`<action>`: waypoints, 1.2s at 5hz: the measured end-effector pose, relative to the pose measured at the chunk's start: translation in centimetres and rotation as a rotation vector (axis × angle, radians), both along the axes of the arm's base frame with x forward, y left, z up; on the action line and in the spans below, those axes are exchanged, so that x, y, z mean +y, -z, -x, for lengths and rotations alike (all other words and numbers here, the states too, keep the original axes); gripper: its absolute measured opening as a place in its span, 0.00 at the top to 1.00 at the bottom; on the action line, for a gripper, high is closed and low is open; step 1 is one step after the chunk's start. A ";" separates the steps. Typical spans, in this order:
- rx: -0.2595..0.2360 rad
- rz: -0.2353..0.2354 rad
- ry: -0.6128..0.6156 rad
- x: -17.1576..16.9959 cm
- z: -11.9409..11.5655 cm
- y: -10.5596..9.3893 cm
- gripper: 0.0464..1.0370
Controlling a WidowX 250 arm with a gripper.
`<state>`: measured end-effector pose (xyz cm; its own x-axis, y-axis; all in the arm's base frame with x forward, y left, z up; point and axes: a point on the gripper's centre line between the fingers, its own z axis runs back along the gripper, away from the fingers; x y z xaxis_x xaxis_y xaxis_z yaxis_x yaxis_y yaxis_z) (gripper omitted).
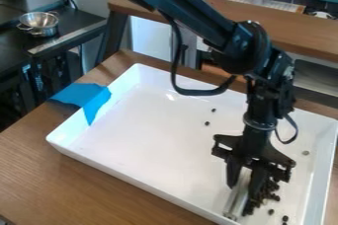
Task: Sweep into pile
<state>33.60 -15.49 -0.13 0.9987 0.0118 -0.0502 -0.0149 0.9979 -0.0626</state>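
A bar [237, 200] was held by the gripper [244, 184], fingers a bit apart; beside them, bits [273, 197] were bunched in the tray [145, 135]

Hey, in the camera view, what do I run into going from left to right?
Metal pot, blue tape, the upper pair of dark bits, the robot's hand, then a lone greyish bit near the right side.
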 end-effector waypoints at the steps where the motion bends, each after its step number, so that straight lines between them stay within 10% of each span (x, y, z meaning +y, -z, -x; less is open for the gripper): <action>1: -0.002 0.018 0.022 -1.4 0.3 -0.2 0.69; 3: 0.036 0.041 -0.006 1.2 0.0 -0.6 0.69; 6: -0.017 0.130 -0.102 13.2 -1.9 -7.5 0.69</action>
